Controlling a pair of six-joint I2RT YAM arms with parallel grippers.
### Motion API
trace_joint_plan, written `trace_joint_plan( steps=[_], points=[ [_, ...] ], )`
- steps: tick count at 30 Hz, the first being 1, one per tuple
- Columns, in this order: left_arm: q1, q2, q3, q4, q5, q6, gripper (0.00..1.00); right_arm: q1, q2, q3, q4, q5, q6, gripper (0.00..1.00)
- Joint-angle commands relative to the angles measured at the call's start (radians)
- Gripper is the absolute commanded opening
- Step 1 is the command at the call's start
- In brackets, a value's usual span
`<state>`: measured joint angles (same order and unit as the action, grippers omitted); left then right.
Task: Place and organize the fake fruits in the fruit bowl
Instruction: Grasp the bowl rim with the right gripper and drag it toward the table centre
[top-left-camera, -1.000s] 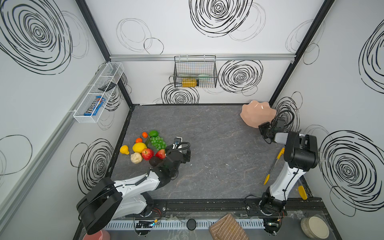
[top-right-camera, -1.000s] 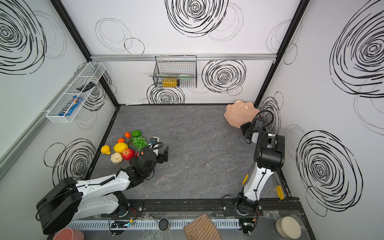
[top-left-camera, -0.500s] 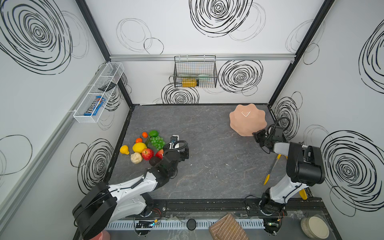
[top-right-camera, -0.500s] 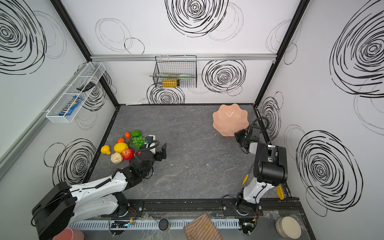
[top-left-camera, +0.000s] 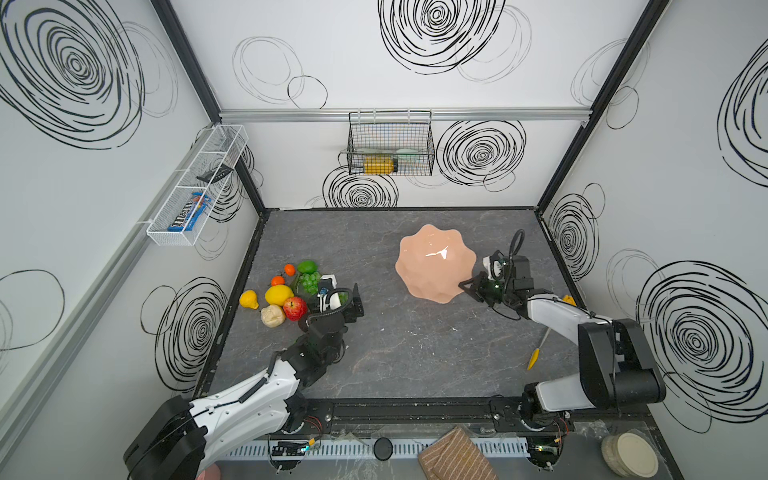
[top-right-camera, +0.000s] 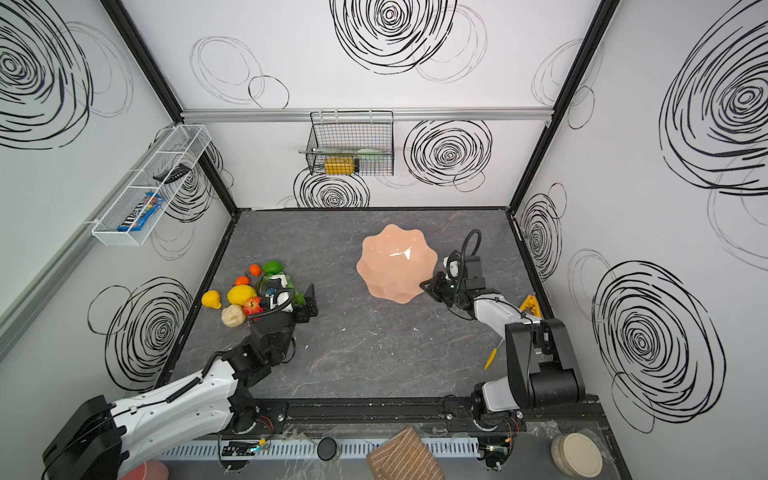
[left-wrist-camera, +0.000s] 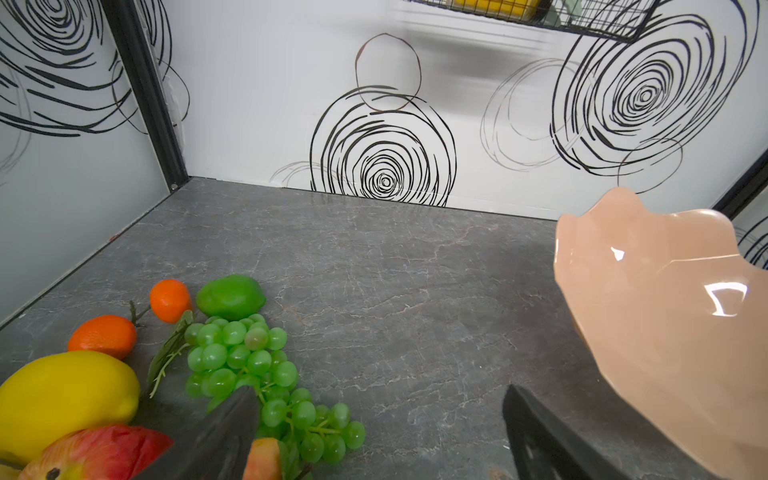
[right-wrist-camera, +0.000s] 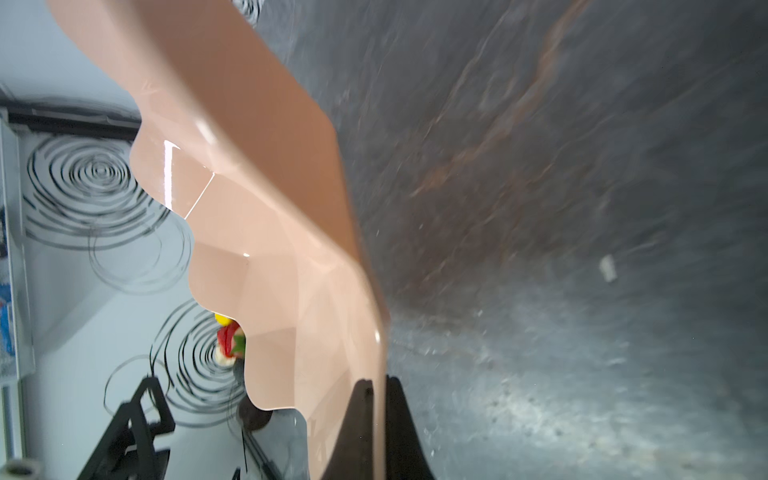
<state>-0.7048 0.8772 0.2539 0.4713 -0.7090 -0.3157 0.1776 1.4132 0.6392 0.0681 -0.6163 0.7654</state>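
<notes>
**Surface** (top-left-camera: 395, 353): grey and veined. All the loose fruit sits in one cluster at its 9 o'clock edge.

**Pear** (top-left-camera: 248, 299): yellow, at the cluster's 9 o'clock end.

**Lemon** (top-left-camera: 279, 294): just beside the pear, at its 3 o'clock.

**Beige fruit** (top-left-camera: 272, 315): at the lemon's 6 o'clock, just beside the apple.

**Apple** (top-left-camera: 295, 308): red, at the lemon's 4 o'clock.

**Oranges** (top-left-camera: 277, 280): two, at the lemon's 12 to 1 o'clock.

**Lime** (top-left-camera: 307, 266): green, at the cluster's 12 o'clock end.

**Grape bunch** (top-left-camera: 310, 281): green, at the lime's 6 o'clock.

**Left claw** (top-left-camera: 340, 293): released, jaws wide apart. One finger is over the grape bunch and the other over bare surface. It is not touching the grapes.

**Fruit bowl** (top-left-camera: 432, 266): peach-pink with a wavy rim, empty and tilted. It is near the surface's middle, well apart from the fruit.

**Right claw** (right-wrist-camera: 376, 399): clenched on the bowl's rim at the bowl's 4 o'clock, one finger on each side of the wall.

**Tongs** (top-left-camera: 538, 351): yellow-handled, lying at the surface's 4 o'clock, partly under the right arm.
</notes>
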Motion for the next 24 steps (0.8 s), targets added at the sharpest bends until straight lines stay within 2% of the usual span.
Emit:
trace_joint_plan(
  steps=[1, 8, 14, 20, 24],
  points=[
    [0.005, -0.015, -0.010, 0.038, -0.037, -0.021, 0.96, 0.071, -0.047, -0.023, -0.082, -0.040, -0.037, 0.02],
    [0.010, -0.008, -0.016, 0.047, -0.032, -0.022, 0.96, 0.210, -0.037, -0.031, -0.124, -0.054, -0.046, 0.02],
    [0.020, 0.010, -0.012, 0.047, -0.018, -0.026, 0.96, 0.254, -0.010, -0.005, -0.193, -0.032, -0.097, 0.04],
    [0.030, 0.016, -0.011, 0.047, -0.002, -0.033, 0.96, 0.260, 0.019, -0.009, -0.171, -0.013, -0.096, 0.14],
    [0.039, 0.024, -0.009, 0.044, 0.014, -0.037, 0.96, 0.260, 0.016, -0.008, -0.147, 0.006, -0.081, 0.29]
  ],
)
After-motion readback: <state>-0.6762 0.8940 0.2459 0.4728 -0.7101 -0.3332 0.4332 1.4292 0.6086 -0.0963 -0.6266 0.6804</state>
